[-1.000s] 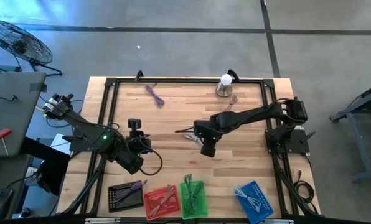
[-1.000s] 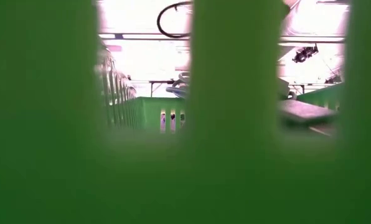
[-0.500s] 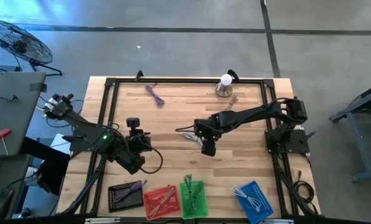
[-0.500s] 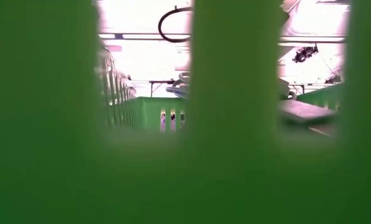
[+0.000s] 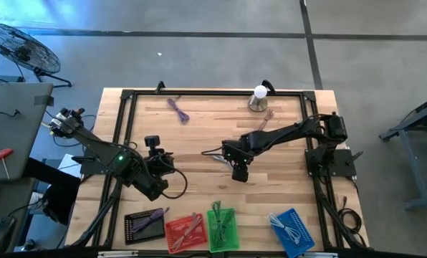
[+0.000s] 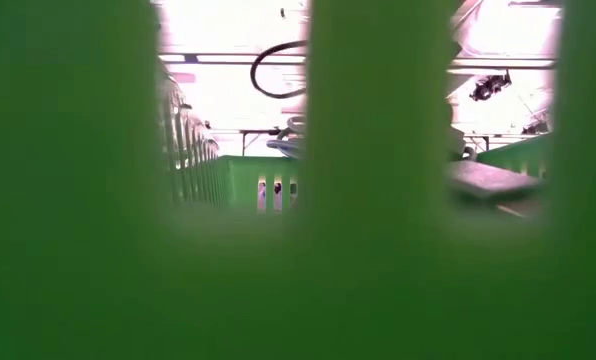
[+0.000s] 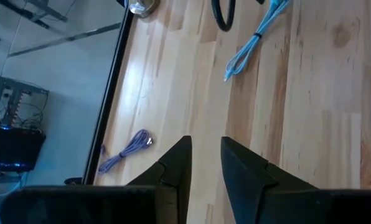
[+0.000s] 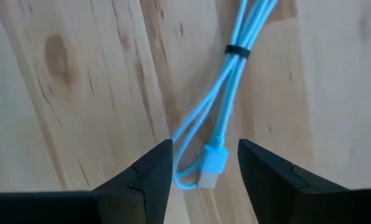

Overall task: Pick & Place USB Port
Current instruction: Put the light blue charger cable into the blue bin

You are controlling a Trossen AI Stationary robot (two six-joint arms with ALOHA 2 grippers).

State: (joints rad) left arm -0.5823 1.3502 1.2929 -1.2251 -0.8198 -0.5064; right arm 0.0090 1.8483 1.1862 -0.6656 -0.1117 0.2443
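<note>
A light-blue USB cable, bundled with a black tie, lies flat on the wooden table near its middle. Its plug end is between the two fingers of my right gripper, which is open, points down at the table and stands right over the cable. I cannot tell whether a finger touches the cable's loop. My left gripper waits at the table's left, its fingers a narrow gap apart with nothing between them.
Four bins stand along the near edge: black, red, green and blue. The green bin's wall fills the low view. A purple cable and a small lamp are at the far side.
My right arm has come a little lower toward the table, and its black cable loop has come lower in the low view. The blue cable has stayed where it was.
</note>
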